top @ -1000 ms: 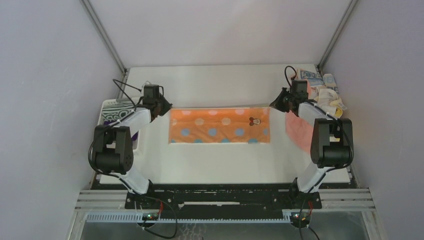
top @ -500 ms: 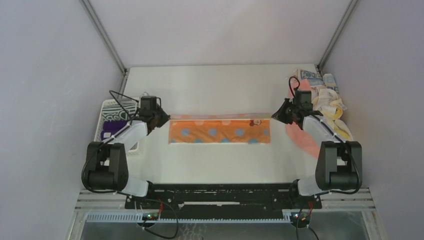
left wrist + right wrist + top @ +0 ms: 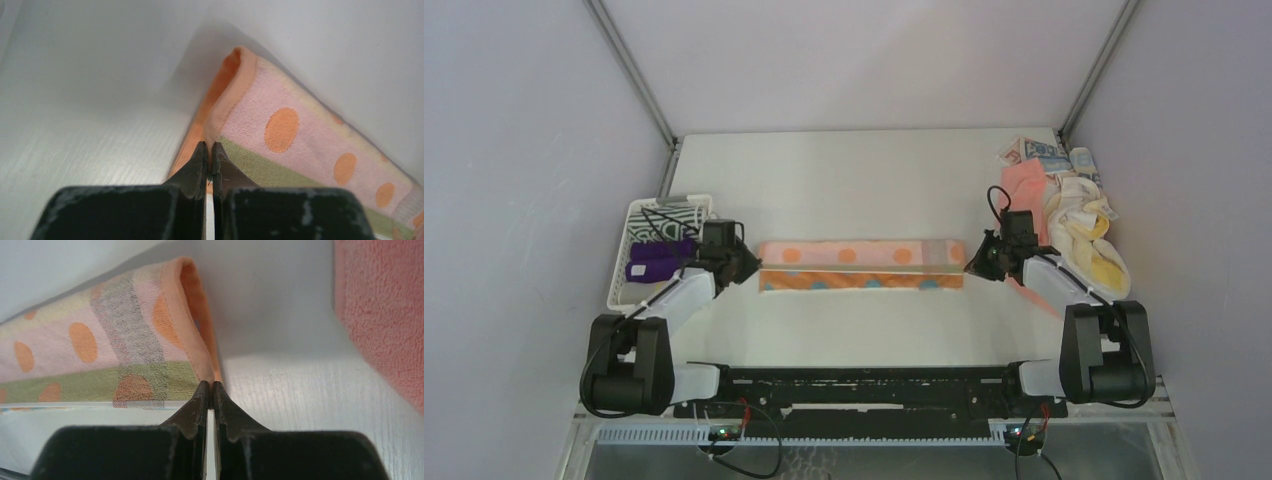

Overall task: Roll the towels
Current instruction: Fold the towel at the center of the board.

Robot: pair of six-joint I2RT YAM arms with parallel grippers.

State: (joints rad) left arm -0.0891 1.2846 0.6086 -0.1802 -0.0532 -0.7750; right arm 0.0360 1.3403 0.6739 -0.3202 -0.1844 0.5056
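That soft orange-dotted terry towel looks light and floppy, so grab it by the end corners. Your left gripper and right gripper are both pinched tight there.

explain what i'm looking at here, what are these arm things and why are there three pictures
Two robot arms are bolted at the near edge of the table. The wide picture comes from a fixed camera above them; each close-up from a camera on one wrist. A spotted towel lies folded lengthwise in the middle. The left end effector and right end effector each pinch one end of it. More towels are piled far right; a white basket on the left holds a purple towel.
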